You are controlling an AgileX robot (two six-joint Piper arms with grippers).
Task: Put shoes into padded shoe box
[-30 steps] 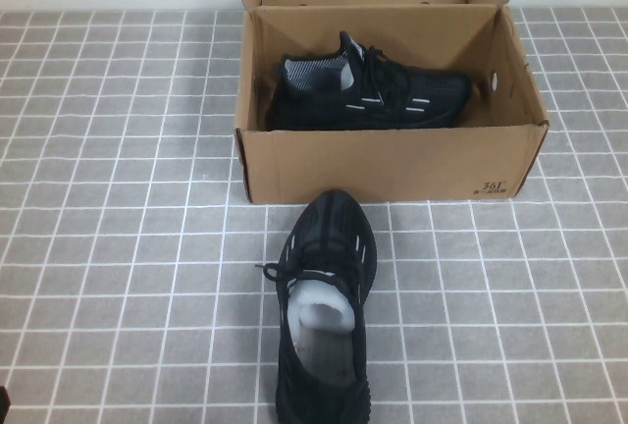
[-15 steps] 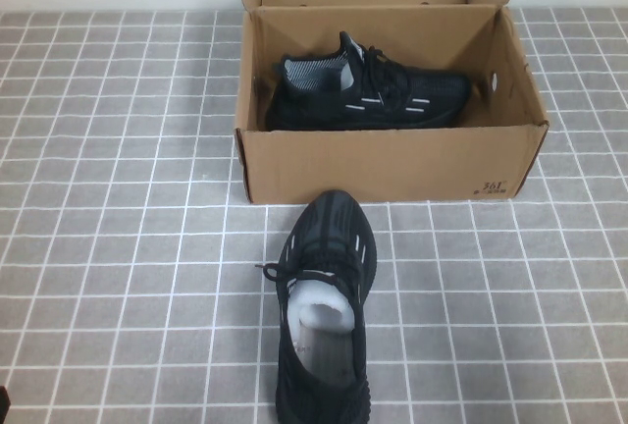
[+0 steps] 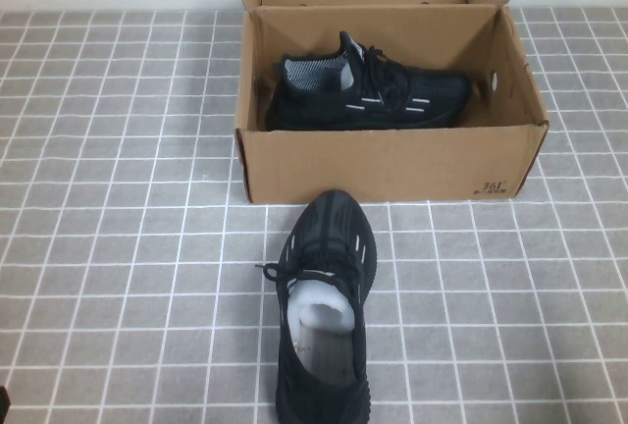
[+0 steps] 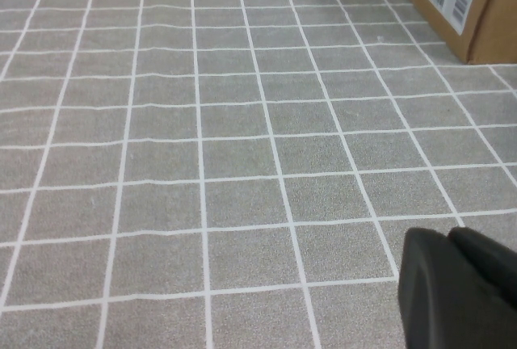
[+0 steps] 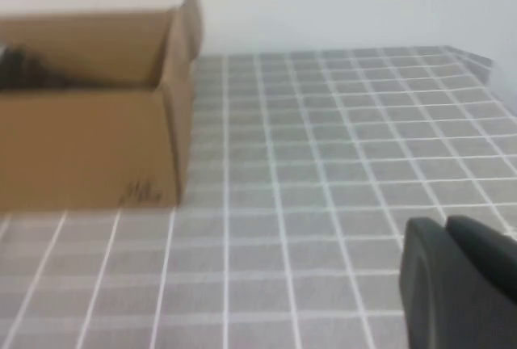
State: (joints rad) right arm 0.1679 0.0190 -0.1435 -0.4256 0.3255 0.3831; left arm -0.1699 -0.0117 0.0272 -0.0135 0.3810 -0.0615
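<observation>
Box [image 3: 392, 164]: one sneaker [image 3: 368, 95] inside
Other sneaker [image 3: 324, 316]: on cloth, just outside box
Left gripper [image 4: 460, 288]: over cloth, fingers unclear
Right gripper [image 5: 460, 284]: lowered, fingers unclear

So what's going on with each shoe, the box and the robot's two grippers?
Shoe in the box: lying on its side inside.
Shoe on the table: upright, outside, toe toward the box, paper-stuffed.
Shoe box: open, flaps up.
Left gripper: over bare table, holding nothing.
Right gripper: well in front of the box, off to the right, holding nothing.

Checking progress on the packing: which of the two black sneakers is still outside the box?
The black knit sneaker with white paper stuffing, on the grey tiled mat before the brown cardboard shoe box; its mate lies inside.
</observation>
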